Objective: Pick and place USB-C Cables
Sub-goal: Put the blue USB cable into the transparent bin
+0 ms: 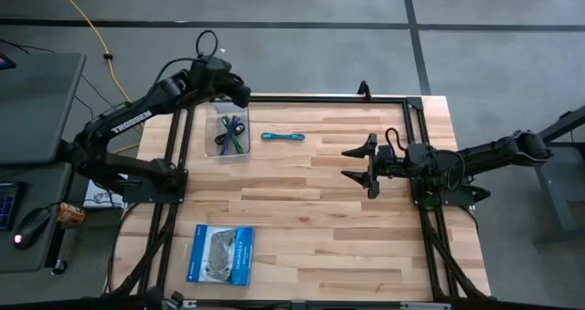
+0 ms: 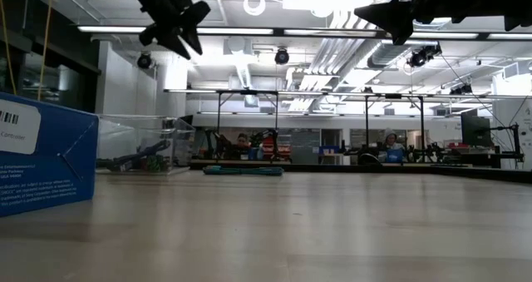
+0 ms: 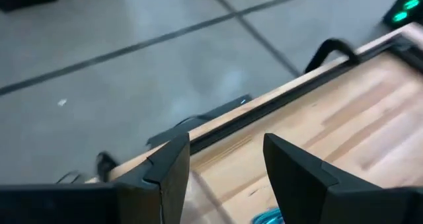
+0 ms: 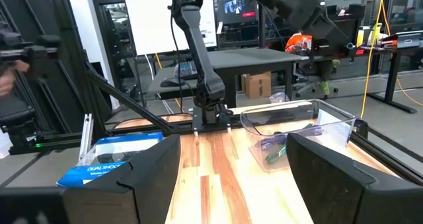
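Blue-and-white packet sits near the table's front edge, while the teal cable lies longways along the far edge, beside the clear box, closer to the open left gripper than the open right gripper.

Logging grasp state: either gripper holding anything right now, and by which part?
Nothing is held. The left gripper is open and empty above the clear plastic bin; the right gripper is open and empty over bare table.
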Action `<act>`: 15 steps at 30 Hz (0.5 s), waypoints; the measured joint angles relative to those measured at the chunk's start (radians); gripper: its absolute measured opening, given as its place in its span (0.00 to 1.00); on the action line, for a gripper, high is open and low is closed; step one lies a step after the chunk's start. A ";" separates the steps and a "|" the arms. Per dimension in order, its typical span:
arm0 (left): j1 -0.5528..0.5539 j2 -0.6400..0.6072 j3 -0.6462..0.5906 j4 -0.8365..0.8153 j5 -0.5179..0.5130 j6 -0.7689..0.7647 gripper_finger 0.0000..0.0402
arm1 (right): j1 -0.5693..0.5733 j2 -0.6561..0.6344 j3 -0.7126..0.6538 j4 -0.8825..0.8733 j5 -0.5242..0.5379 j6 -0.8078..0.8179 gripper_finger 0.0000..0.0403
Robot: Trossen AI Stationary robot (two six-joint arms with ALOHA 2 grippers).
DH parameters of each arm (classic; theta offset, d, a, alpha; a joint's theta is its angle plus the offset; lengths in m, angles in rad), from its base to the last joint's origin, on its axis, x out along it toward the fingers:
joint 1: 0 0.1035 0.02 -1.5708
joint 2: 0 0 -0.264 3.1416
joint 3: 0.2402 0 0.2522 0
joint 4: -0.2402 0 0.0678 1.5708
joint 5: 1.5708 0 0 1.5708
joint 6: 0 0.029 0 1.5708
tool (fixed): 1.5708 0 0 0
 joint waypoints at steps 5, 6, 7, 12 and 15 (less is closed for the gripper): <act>-0.111 -0.037 -0.114 0.217 0.093 0.037 0.43 | 0.000 0.000 0.000 -0.001 0.000 0.000 0.67; -0.143 -0.046 -0.145 0.278 0.119 0.042 0.43 | 0.000 0.000 0.000 -0.001 0.000 0.000 0.67; -0.175 -0.053 -0.177 0.346 0.146 0.043 0.43 | 0.000 0.000 0.000 -0.001 0.000 0.000 0.67; -0.364 -0.091 -0.337 0.693 0.230 0.043 0.43 | 0.000 0.000 0.000 -0.001 0.000 0.000 0.67; -0.494 -0.100 -0.412 0.862 0.236 0.053 0.43 | 0.000 0.000 0.000 -0.001 0.000 0.000 0.67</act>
